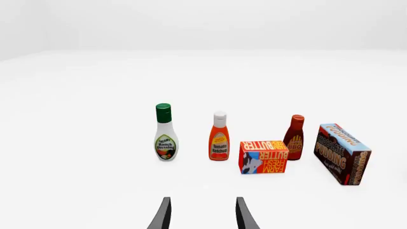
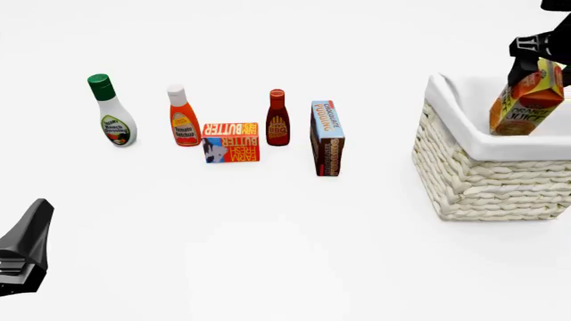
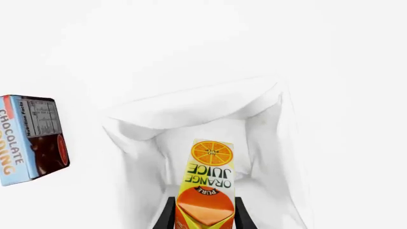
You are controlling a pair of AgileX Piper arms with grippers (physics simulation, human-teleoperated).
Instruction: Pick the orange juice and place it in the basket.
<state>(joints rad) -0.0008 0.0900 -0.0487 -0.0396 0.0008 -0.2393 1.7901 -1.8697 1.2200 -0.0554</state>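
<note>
While five groceries stand in a row on the white desk [image 2: 267, 254], the left tool [image 1: 202, 214] hangs near it with fingers apart, holding nothing. From left: one green-capped white ranch dressing bottle [image 2: 111, 111], one white-capped orange ketchup bottle [image 2: 183, 116], one flat red butter box [image 2: 230, 142], one dark red sauce bottle [image 2: 277, 118], one brown-and-blue chocolate pudding box [image 2: 327, 138]. Farther right, one cream-white woven wicker basket [image 2: 482, 184]. Above its white lining, the right tool [image 3: 203, 212] is clamped on one tall orange-and-yellow orange juice carton [image 2: 526, 98], long axis near upright, gable top uppermost and tilted rightward.

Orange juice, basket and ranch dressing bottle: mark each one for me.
orange juice [image 2: 525, 100]: front view, on the carton's printed front face.
basket [image 2: 482, 180]: front view, on its woven near wall.
ranch dressing bottle [image 2: 116, 127]: front view, on the label of its white body.
</note>
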